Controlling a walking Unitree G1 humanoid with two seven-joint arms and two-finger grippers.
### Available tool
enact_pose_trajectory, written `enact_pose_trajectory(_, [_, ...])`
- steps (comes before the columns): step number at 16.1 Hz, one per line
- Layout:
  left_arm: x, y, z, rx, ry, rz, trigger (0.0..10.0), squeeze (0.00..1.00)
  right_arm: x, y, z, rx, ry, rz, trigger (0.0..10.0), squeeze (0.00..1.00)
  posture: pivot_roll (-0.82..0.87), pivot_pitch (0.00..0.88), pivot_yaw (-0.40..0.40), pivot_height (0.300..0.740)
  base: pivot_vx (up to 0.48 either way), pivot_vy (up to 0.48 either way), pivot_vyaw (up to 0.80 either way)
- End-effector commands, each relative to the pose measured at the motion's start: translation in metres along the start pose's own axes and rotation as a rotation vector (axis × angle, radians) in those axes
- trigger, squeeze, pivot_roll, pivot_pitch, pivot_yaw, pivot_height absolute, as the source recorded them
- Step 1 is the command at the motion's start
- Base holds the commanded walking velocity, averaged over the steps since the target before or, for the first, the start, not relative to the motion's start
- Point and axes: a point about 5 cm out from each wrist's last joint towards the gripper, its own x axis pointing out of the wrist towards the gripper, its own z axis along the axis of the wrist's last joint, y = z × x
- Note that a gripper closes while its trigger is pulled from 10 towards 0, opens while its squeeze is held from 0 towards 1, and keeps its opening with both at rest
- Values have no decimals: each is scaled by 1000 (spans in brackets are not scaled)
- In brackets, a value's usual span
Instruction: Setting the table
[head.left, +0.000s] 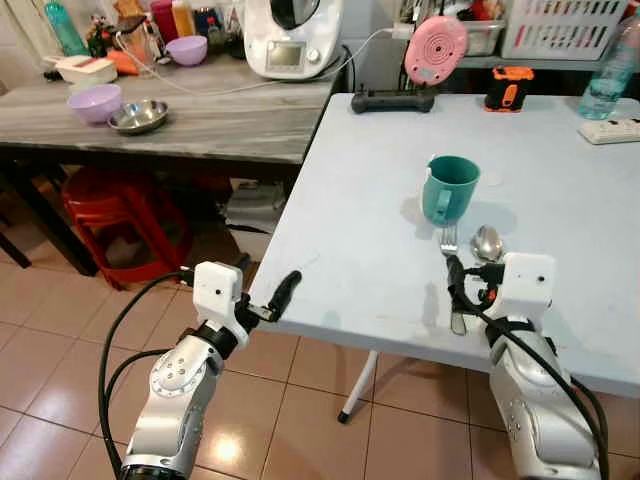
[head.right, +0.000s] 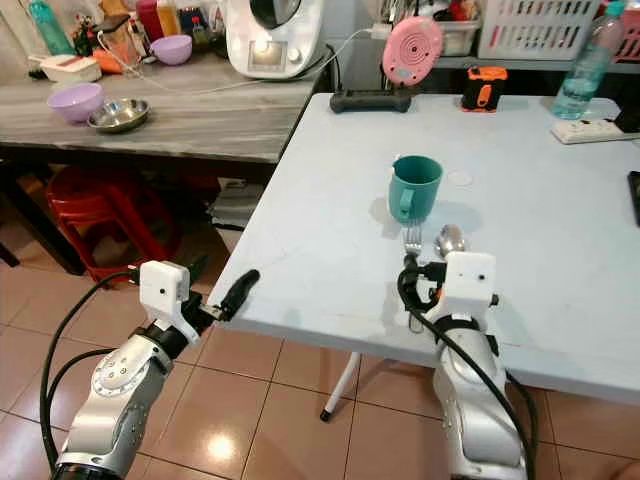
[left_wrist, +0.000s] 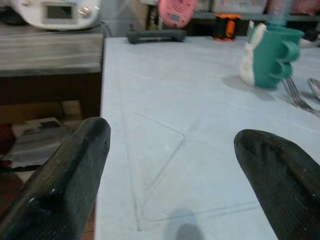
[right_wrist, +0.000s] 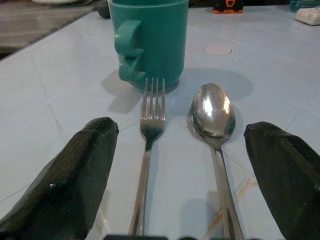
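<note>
A teal mug stands on the pale blue table, handle toward me. Just in front of it a steel fork and a steel spoon lie side by side, handles toward the table's front edge. My right gripper is low over the table, open, one finger outside the fork and the other outside the spoon, touching neither. At the table's front left corner my left gripper is open and empty, pointing over the bare tabletop.
A grey wooden counter adjoins the table on the left, with a purple bowl, a steel bowl and a white appliance. Red stools stand beneath it. A pink round gadget, water bottle and power strip line the far edge.
</note>
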Motion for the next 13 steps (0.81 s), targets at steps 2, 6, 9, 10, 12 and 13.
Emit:
enact_pose_trajectory(2, [-2, -4, -4, 22, 20, -63, 10000, 0, 7, 0, -8, -14, 69, -32, 10000, 0, -146, 58, 73, 740, 0, 0, 0])
enact_pose_trajectory(6, [-4, -18, -7, -26, 41, -183, 10000, 0, 16, 10, -10, -56, 105, 25, 10000, 0, -144, 73, 71, 740, 0, 0, 0])
enact_pose_trajectory(9, [-6, -21, -5, -18, 45, -211, 10000, 0, 21, 19, -10, -64, 105, 60, 10000, 0, -137, 79, 72, 740, 0, 0, 0])
enact_pose_trajectory(10, [-7, -20, -4, -17, 46, -214, 10000, 0, 22, 20, -10, -72, 112, 61, 10000, 0, -132, 86, 75, 740, 0, 0, 0])
enact_pose_trajectory(12, [-9, -20, -5, -22, 66, -233, 10000, 0, 22, 22, -14, -76, 137, 78, 0, 0, -129, 96, 78, 740, 0, 0, 0])
enact_pose_trajectory(13, [-9, -20, -5, -24, 68, -238, 10000, 0, 23, 22, -15, -77, 138, 81, 0, 0, -129, 96, 78, 740, 0, 0, 0])
